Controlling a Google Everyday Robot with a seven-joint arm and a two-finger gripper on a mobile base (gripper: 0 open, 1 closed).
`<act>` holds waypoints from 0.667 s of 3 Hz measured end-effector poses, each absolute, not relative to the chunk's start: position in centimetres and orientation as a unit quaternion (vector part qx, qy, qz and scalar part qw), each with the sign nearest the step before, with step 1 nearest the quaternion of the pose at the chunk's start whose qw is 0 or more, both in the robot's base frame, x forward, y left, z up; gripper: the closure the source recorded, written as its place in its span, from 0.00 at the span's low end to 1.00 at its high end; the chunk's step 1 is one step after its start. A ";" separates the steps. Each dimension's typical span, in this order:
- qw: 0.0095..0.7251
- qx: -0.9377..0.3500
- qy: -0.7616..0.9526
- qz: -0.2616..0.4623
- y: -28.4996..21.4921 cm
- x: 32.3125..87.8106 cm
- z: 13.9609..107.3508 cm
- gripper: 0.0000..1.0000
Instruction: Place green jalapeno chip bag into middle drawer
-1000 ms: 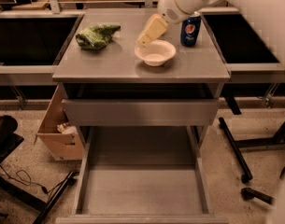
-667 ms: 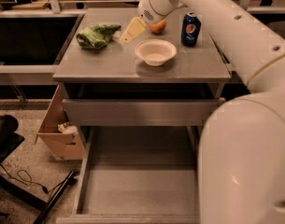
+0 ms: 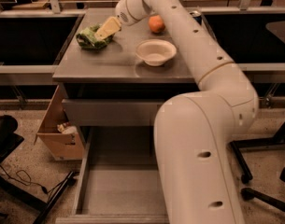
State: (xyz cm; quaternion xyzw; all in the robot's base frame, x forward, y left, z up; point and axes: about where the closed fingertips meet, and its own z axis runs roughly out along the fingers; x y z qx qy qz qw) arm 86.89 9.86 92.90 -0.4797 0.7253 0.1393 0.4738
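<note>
The green jalapeno chip bag point(image 3: 89, 38) lies crumpled at the back left of the grey cabinet top point(image 3: 114, 62). My gripper point(image 3: 107, 28) has reached across the top from the right, and its pale yellow tip is at the bag's upper right edge, over or touching it. The middle drawer point(image 3: 116, 183) is pulled out wide at the bottom of the view, with nothing showing on its floor. My arm hides the drawer's right part.
A white bowl point(image 3: 155, 52) stands in the middle of the top, and an orange fruit point(image 3: 156, 24) lies behind it. A plain grey drawer front point(image 3: 107, 112) sits shut under the top. An open cardboard box point(image 3: 61, 135) stands on the floor to the left. Chair legs show at both sides.
My gripper has moved left from above the white bowl to the chip bag. My arm now fills the right half of the view and hides the blue can.
</note>
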 end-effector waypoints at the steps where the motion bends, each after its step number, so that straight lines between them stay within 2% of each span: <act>1: 0.468 -0.477 0.724 0.170 13.3 88.4 90.5 0.00; 2: 0.465 -0.465 0.727 0.196 14.7 89.2 89.0 0.00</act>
